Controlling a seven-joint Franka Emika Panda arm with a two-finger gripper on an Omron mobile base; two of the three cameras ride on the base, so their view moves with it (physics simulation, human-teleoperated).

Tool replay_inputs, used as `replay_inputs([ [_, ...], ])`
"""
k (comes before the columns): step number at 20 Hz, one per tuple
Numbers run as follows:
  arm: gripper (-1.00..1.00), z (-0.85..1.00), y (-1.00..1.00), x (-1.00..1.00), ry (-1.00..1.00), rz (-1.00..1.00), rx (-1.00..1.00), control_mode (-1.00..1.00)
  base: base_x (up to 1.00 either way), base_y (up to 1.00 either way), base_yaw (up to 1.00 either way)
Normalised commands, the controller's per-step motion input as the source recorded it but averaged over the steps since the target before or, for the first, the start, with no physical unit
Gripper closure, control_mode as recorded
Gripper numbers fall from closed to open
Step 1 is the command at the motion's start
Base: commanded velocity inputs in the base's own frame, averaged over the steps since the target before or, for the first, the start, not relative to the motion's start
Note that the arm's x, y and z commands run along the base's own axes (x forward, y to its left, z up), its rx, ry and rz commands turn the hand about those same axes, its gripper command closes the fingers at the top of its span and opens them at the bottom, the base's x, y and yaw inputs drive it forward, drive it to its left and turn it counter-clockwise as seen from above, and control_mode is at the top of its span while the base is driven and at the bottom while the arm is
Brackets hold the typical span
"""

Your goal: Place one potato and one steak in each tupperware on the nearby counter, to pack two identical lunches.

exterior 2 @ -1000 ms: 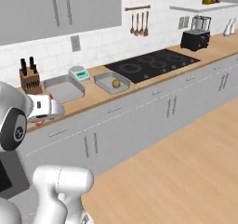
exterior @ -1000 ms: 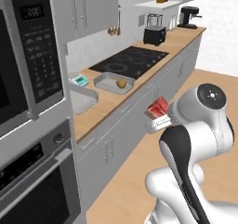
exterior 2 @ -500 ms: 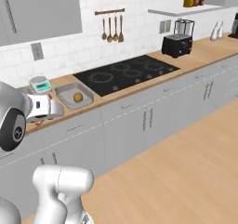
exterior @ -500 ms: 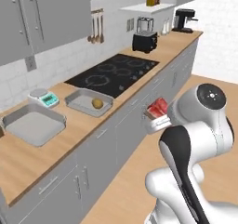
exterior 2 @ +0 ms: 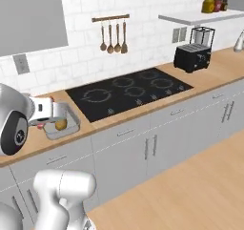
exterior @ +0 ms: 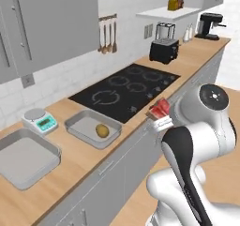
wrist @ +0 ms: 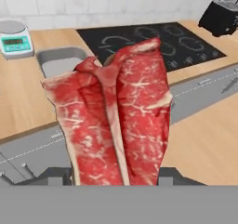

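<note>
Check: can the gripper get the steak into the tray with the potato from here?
Probably yes. The gripper holds the steak off the counter's front edge, and the tray is open-topped with room beside the potato; nothing stands between.

steak (wrist: 116,116) red-pink, pale streaks; potato (exterior: 102,131) golden-brown; tupperware (exterior: 77,121) grey; counter (exterior: 70,164) light-brown wood; stovetop (exterior: 126,91) black.

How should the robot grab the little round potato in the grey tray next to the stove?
Probably from straight above, pinching the golden-brown round potato across its narrower middle. It lies low inside the shallow grey rectangular tray, whose raised rim would likely block a sideways approach, and nothing else shares that tray. First the gripper must put down the flat red-pink steak it is holding.
</note>
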Motion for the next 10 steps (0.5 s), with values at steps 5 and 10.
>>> replay_inputs([
  [5, 1.0, 0.0, 0.0, 0.0, 0.0, 0.0, 0.0, 1.0, 1.0, -0.11, 0.38],
  [10, 1.0, -0.24, 0.21, 0.4, 0.09, 0.16, 0.0, -1.0, 0.6, 0.06, 0.24],
])
